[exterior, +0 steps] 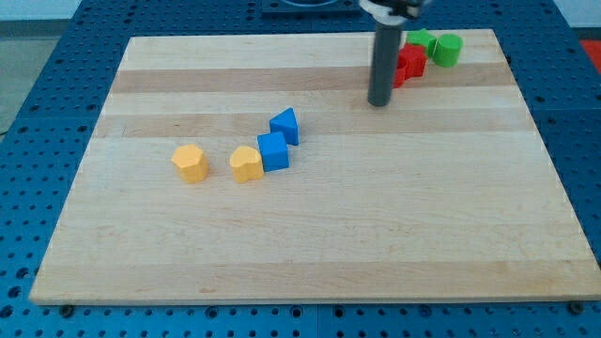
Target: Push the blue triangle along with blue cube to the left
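Pale wooden board (310,244) on a blue perforated bench. No fingers on this rig: just a dark rod, my tip (378,103) down near 1 o'clock of board centre. Blue triangle block (285,125) and blue cube (273,151) touch, well apart from tip at its 8 o'clock. Yellow heart block (246,163) touches the cube's 8 o'clock side. Red blocks (408,62) sit behind the rod.

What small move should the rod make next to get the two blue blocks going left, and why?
Probably bring my tip down toward the view's bottom and slightly left, to sit just right of the blue triangle block. It now stands up and to the right of both blue blocks, and the blue cube block touches a yellow heart-shaped block on its left.
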{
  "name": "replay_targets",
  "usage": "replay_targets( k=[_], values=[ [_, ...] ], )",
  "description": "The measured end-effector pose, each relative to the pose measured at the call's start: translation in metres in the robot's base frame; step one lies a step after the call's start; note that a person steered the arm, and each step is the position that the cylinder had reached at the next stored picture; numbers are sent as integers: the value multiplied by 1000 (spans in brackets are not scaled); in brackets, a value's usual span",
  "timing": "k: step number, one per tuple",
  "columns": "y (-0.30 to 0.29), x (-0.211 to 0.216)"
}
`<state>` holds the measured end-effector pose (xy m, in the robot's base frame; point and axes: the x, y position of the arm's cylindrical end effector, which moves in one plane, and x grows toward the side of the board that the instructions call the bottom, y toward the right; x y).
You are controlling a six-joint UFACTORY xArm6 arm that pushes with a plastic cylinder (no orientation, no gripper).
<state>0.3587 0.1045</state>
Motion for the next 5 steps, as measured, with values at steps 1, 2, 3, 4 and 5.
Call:
replay_targets(
  k=[1,2,3,4,5],
  values=[
    [-32,44],
    [-91,53],
    [-136,53],
    [-182,54],
    [-178,55]
  ],
)
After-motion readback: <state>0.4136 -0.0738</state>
